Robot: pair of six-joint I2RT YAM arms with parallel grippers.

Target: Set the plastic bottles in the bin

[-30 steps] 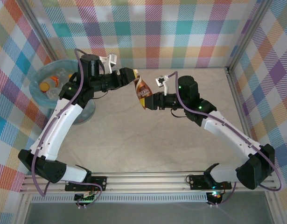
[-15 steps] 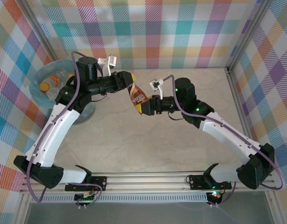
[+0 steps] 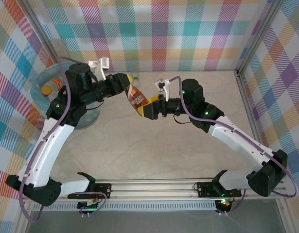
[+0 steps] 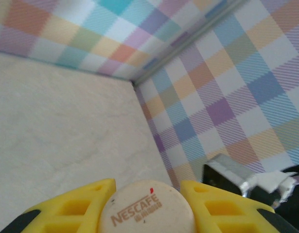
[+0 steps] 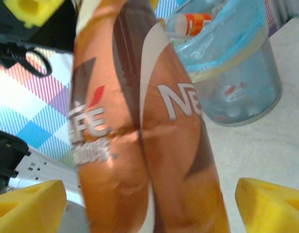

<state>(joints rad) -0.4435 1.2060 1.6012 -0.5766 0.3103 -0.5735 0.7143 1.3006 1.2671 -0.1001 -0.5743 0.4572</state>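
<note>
Jaws of the right gripper [image 5: 149, 206] stand wide, a yellow finger on either side of the single brown-and-orange Nescafé bottle [image 5: 139, 121] and clear of it. Those of the left gripper [image 4: 147, 196] clamp its white cap [image 4: 147, 211], printed "NESCAFÉ", holding it tilted above the desk [image 3: 154, 150]. Farther off, the bin [image 5: 251, 97], lined in light blue, holds perhaps three bottles, including an orange-labelled bottle [image 5: 190, 23].

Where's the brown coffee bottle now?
In the top view, the coffee bottle hangs above mid-table, its cap pinched by the left gripper, right of the bin.
</note>
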